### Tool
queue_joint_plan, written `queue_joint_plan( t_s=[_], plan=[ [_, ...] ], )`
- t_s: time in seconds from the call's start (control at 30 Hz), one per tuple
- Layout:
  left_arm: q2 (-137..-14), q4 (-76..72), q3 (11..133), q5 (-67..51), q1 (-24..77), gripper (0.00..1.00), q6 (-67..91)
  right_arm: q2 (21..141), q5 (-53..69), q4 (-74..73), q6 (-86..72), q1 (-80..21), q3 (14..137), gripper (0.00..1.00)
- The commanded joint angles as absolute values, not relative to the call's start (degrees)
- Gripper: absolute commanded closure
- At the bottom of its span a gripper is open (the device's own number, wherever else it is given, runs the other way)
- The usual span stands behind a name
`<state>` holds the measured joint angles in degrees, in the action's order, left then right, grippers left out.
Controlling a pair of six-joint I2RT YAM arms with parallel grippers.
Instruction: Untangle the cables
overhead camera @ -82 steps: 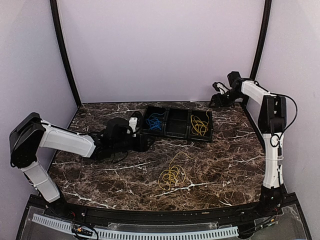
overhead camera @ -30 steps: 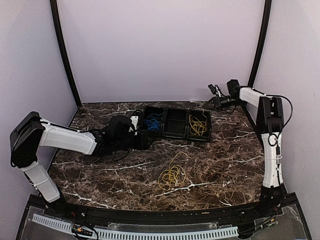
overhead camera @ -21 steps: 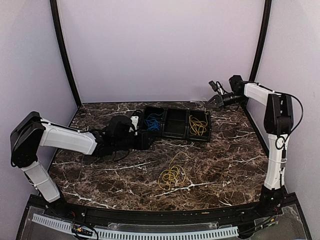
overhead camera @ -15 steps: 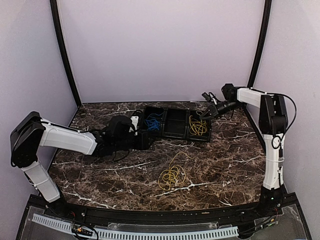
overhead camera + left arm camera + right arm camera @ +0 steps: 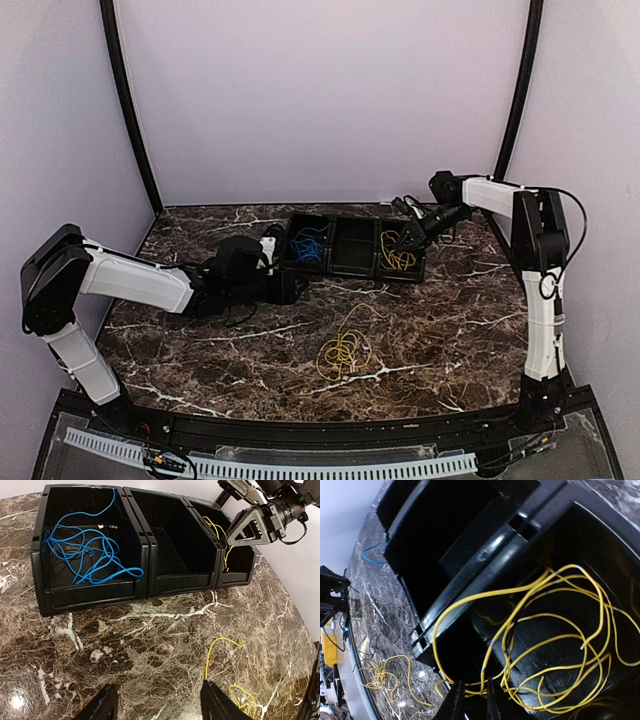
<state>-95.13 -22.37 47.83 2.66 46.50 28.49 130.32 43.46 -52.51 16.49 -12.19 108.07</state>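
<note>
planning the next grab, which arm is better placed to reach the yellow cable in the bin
Right. The right gripper sits right over that yellow cable; the left gripper is low, facing the blue cable.

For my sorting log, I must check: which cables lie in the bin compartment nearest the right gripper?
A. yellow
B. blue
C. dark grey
A: yellow cables coil in the end compartment of the black bin, into which the right gripper points; the blue cables lie at the other end.
</note>
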Motion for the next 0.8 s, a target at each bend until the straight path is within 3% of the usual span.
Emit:
queue_joint_plan(
  t_s=[0.0, 0.2, 0.5, 0.77],
  plan=[
    [-93.9, -23.6, 47.5, 2.4, 46.7, 0.41, 27.8, 126.1, 35.1, -54.2, 18.5, -11.9, 107.4, 0.72],
    [-94.0, -22.2, 47.5, 2.3, 46.8, 0.42, 27.1, 119.1, 29.0, -55.6, 19.3, -12.1, 105.3, 0.62],
    [-91.2, -19.8, 45.9, 1.8, 46.8, 0.41, 24.6, 111.4, 30.8, -52.6, 22.8, -13.8, 97.7, 0.6],
    [-88.4, -23.8, 41.9, -13.3, 48.4, 0.42, 20.6, 101.4, 34.6, -46.6, 34.7, -25.9, 82.8, 0.53]
  ],
)
